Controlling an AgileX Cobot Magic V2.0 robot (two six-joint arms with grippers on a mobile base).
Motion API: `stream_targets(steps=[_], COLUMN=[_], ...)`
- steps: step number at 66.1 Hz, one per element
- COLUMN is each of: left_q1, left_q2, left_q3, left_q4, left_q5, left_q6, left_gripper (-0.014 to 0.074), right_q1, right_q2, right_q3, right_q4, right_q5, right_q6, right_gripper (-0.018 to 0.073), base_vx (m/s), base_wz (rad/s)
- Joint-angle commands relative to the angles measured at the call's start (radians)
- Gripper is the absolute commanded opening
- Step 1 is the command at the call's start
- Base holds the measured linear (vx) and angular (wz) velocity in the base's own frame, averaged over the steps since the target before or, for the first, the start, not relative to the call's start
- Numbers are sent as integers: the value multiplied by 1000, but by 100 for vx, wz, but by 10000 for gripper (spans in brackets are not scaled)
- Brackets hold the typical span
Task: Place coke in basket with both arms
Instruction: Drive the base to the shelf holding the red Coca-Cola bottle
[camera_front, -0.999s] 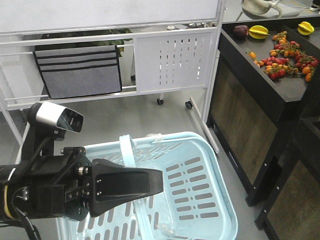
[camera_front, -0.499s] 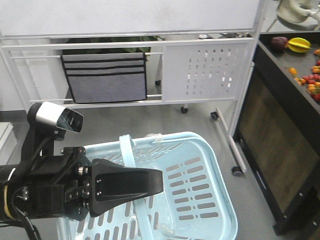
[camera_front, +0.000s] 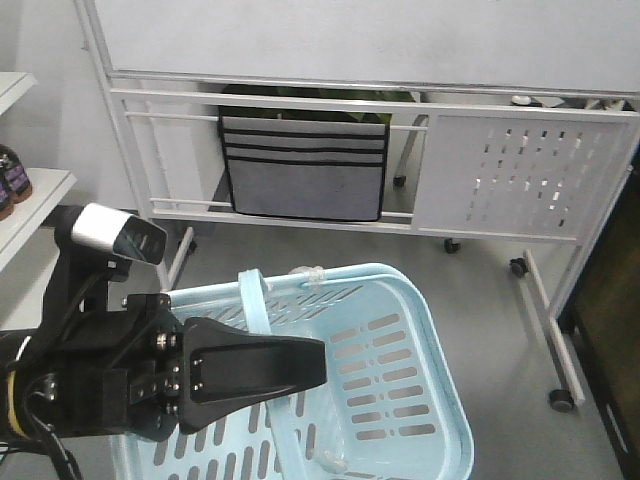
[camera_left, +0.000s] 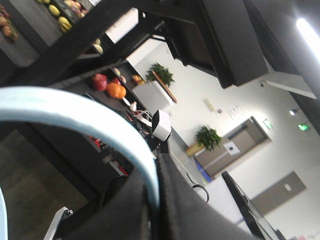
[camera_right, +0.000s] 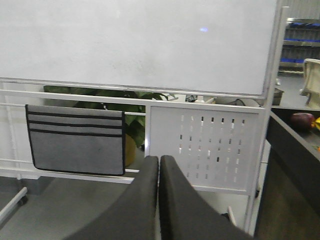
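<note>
While the left claw (camera_front: 310, 365) is pinched tight on the handle (camera_front: 252, 300) of the blue basket (camera_front: 345, 277), the right claw (camera_right: 159, 162) has its two fingers pressed together with nothing between them. Coke shows at the left edge of the front view. Only a white board on wheels (camera_front: 350, 40) and a bit of shelf (camera_front: 30, 185) stand ahead. So this looks like the step of finding the bottle. Next, the right claw will likely need to open wide to grab the coke, with the left one holding the basket steady.

In the front view the whiteboard stand (camera_front: 520, 170) has slid right, and shelves (camera_front: 35, 195) appeared left.
</note>
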Motion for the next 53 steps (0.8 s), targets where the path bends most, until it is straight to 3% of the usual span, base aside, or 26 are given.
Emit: stream_targets(steps=[1, 53], left_q1=[-3, -3], left_q2=[-25, -25], left_q3=[-22, -22], left_q4=[-77, -77], left_q5=[-214, -214], left_q6=[9, 9], left_gripper=[-7, -7], right_q1=[-6, -6], right_q2=[-19, -19], right_q3=[10, 10], right_q4=[-8, -8], right_q5=[-70, -70], right_q6=[-3, -3], right_gripper=[-5, -5], base_vx=[16, 15], base_wz=[40, 49])
